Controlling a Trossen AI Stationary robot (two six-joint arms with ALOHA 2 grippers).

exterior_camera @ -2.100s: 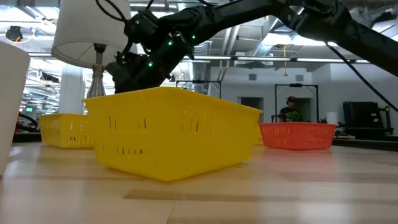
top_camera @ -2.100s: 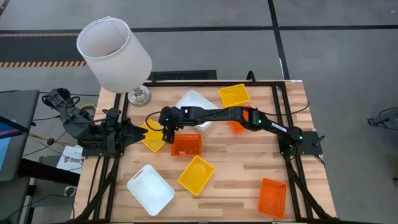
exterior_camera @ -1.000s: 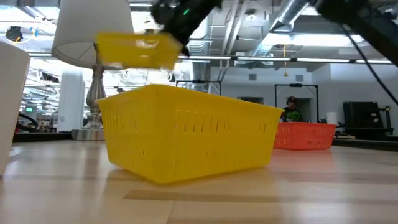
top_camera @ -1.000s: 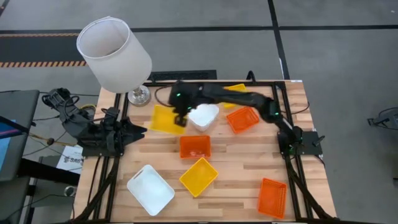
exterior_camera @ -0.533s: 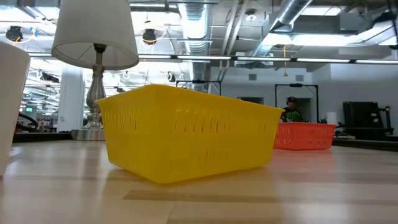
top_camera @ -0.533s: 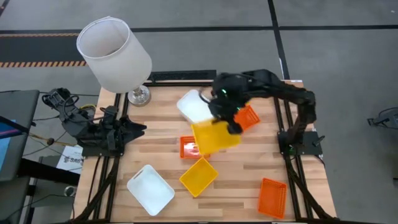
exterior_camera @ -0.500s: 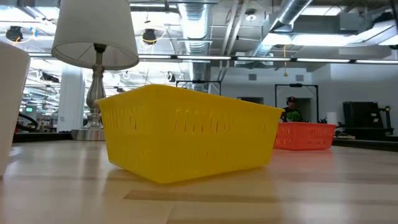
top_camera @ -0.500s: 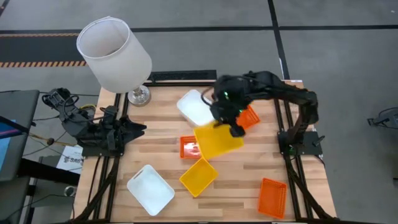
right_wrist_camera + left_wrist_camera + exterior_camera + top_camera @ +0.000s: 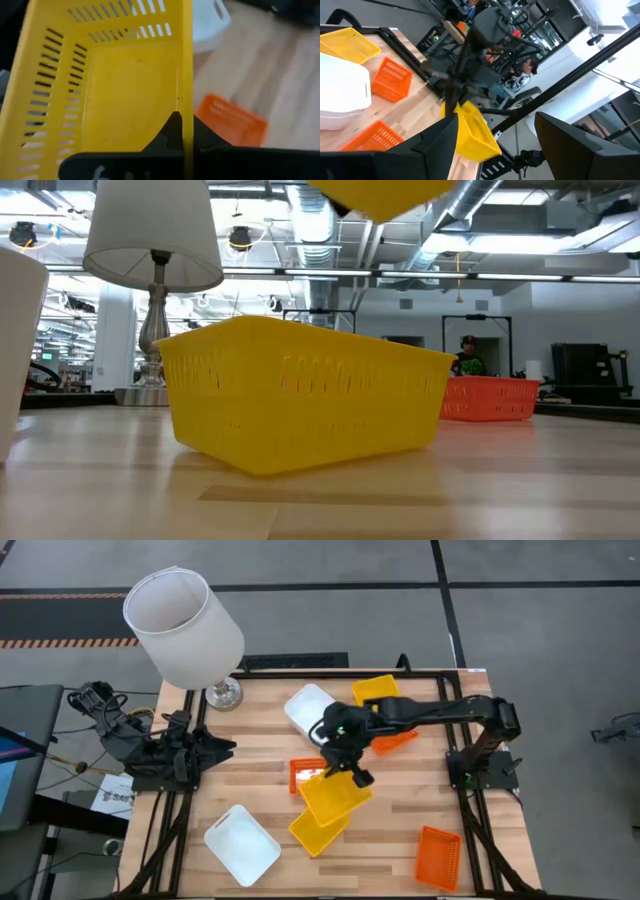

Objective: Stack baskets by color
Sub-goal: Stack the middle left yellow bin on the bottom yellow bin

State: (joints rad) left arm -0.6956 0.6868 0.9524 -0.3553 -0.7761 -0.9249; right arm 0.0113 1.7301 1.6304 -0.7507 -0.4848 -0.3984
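Note:
My right gripper (image 9: 349, 771) is shut on a yellow basket (image 9: 335, 796), held in the air above a second yellow basket (image 9: 312, 828) that rests on its bottom on the table. In the low view the held basket's underside (image 9: 385, 194) shows at the top, well above the resting yellow basket (image 9: 300, 395). An orange basket (image 9: 305, 774) lies beside them, half covered. My left gripper (image 9: 495, 150) waits open at the table's left edge (image 9: 195, 752), with nothing between its fingers. My right gripper pinches one side wall of the yellow basket at its rim (image 9: 186, 107), one finger (image 9: 171, 131) inside the basket and one (image 9: 206, 137) outside. The fingers come slanting down from the table's right. The basket hangs tilted, lifted clear of the table.
A white basket (image 9: 309, 710), a yellow basket (image 9: 375, 690) and an orange basket (image 9: 392, 740) lie at the far middle. Another white basket (image 9: 242, 843) sits near left and an orange basket (image 9: 438, 858) near right. A lamp (image 9: 185, 630) stands at the far left corner.
My right gripper has carried the yellow basket from the far left of the table, past the white basket, toward the right and then toward the near edge. It now hangs over the yellow basket on the table. The gripper rolled, turning the basket about and tipping it. It was open before and is now shut.

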